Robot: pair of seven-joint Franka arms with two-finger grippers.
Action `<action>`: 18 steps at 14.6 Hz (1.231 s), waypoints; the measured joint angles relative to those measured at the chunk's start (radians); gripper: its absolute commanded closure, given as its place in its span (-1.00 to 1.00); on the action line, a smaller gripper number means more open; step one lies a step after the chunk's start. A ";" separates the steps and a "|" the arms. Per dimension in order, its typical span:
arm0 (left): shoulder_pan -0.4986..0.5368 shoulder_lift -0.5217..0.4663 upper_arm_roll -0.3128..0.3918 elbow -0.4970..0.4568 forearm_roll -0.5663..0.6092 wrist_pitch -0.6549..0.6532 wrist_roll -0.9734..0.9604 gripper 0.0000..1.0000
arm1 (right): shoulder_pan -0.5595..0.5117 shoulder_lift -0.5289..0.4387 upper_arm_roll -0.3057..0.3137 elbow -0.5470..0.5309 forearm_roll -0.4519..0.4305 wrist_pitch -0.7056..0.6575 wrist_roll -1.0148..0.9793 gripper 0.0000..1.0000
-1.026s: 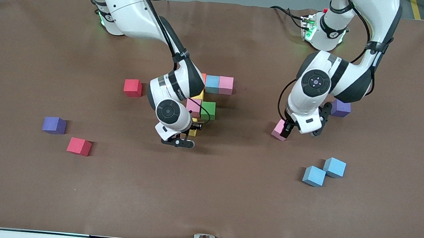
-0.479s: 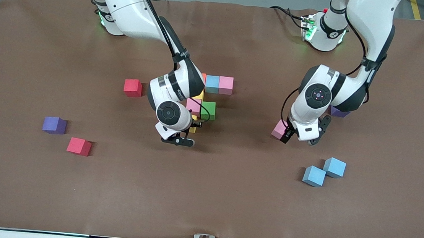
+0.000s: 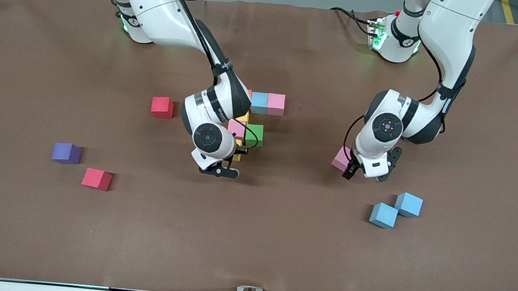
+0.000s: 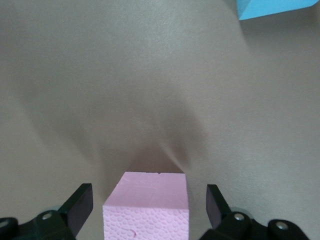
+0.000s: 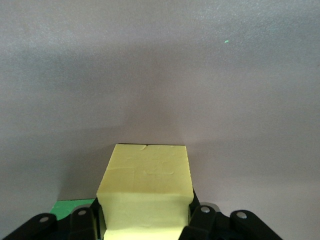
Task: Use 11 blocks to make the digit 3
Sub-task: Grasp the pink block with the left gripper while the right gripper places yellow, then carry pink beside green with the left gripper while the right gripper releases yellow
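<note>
Both arms are showing glossy white shells with black bands at the joints, and black cables are looping along their outer sides. Round dark caps are sitting on the wrist housings, the one at centre right carrying tiny coloured dots. Green lights are glowing at both bases along the top of the frame. The gripper fingers are showing matte black, with small silver screws beside them
</note>
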 measured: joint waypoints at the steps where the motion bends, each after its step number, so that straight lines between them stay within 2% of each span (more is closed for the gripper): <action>1: 0.000 0.002 -0.001 -0.002 0.000 0.001 0.000 -0.47 | 0.000 0.000 0.000 0.000 0.000 0.000 0.000 -0.15; 2: 0.000 0.004 -0.003 -0.003 -0.004 0.002 0.000 -0.29 | 0.000 0.000 0.000 0.000 0.000 0.000 0.000 -0.15; 4: 0.000 0.005 -0.007 -0.003 -0.039 0.005 0.000 -0.23 | 0.000 0.000 0.003 0.000 0.000 0.000 0.000 -0.15; 8: -0.003 0.004 -0.027 -0.001 -0.086 0.009 -0.002 0.22 | 0.000 0.000 0.008 0.000 0.000 0.000 0.000 -0.15; 13: -0.004 0.004 -0.053 0.021 -0.089 0.010 -0.072 0.28 | 0.000 0.000 0.009 0.000 0.000 0.000 0.000 -0.15; 16: -0.023 0.004 -0.110 0.054 -0.090 0.010 -0.260 0.28 | 0.001 0.000 0.012 0.001 0.001 0.000 0.000 -0.16; 18: -0.066 0.004 -0.118 0.071 -0.090 0.010 -0.395 0.28 | 0.002 0.000 0.015 0.001 0.001 0.000 0.000 -0.17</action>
